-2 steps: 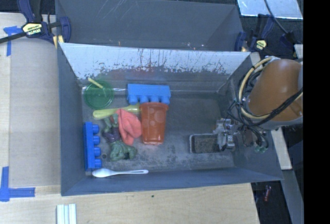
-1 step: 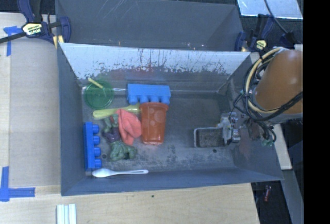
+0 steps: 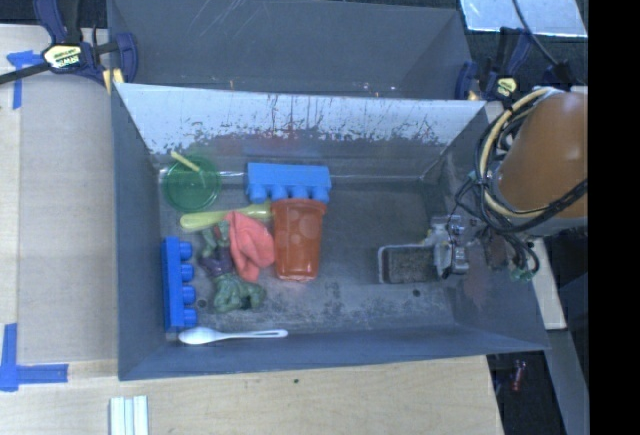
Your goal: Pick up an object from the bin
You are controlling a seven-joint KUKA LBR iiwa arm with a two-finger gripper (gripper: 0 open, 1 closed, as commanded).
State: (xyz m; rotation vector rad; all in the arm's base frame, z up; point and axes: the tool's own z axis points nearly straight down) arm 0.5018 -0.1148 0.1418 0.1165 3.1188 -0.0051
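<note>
thing: a dark flat block [image 3: 405, 266] lies just left of the gripper [image 3: 452, 251]
arm: we see it reach down from the right
grip: wide or tight, we cannot tell

My pincer [image 3: 450, 248] sits low by the right wall of the bin [image 3: 135, 253], with my arm entering over the right rim. Just to its left, on the bin floor, lies a dark rectangular slab [image 3: 405, 266] with a pale edge; whether they touch cannot be determined.

The remaining items are heaped in the left half, well apart from the pincer:
- a blue block [image 3: 288, 181] near the back wall, with an orange cup [image 3: 297, 239] on its side in front of it;
- a pink lump [image 3: 251, 244] touching the cup;
- a green lid [image 3: 190, 185] in the back left corner;
- a long blue block [image 3: 178, 283] along the left wall;
- a white spoon [image 3: 231, 334] along the front wall.
</note>
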